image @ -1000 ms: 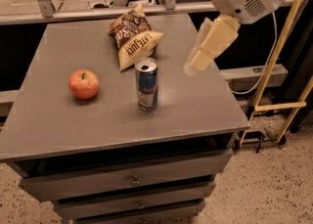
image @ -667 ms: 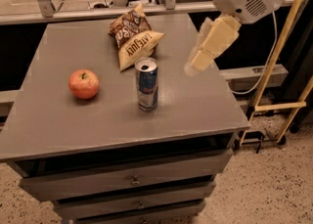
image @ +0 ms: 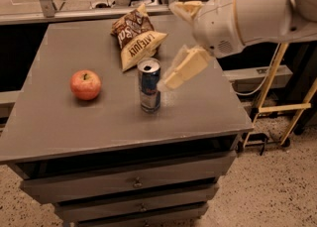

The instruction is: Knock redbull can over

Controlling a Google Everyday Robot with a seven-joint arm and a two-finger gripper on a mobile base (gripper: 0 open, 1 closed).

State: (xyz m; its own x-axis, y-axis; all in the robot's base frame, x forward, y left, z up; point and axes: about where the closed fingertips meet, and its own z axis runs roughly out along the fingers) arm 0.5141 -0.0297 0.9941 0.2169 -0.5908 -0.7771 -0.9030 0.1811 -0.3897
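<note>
The redbull can (image: 149,85) stands upright near the middle of the grey table top (image: 74,117), blue and silver with an opened top. My gripper (image: 173,78) hangs just to the right of the can, its cream fingers (image: 187,67) pointing down and left, the tip very close to the can's upper side. The white arm reaches in from the upper right.
A red apple (image: 85,85) sits to the left of the can. One chip bag lies behind the can. The table is a drawer cabinet; a yellow metal frame (image: 277,102) stands to its right.
My arm and gripper have moved left toward the can, closing most of the gap. The can still stands upright where it was.
</note>
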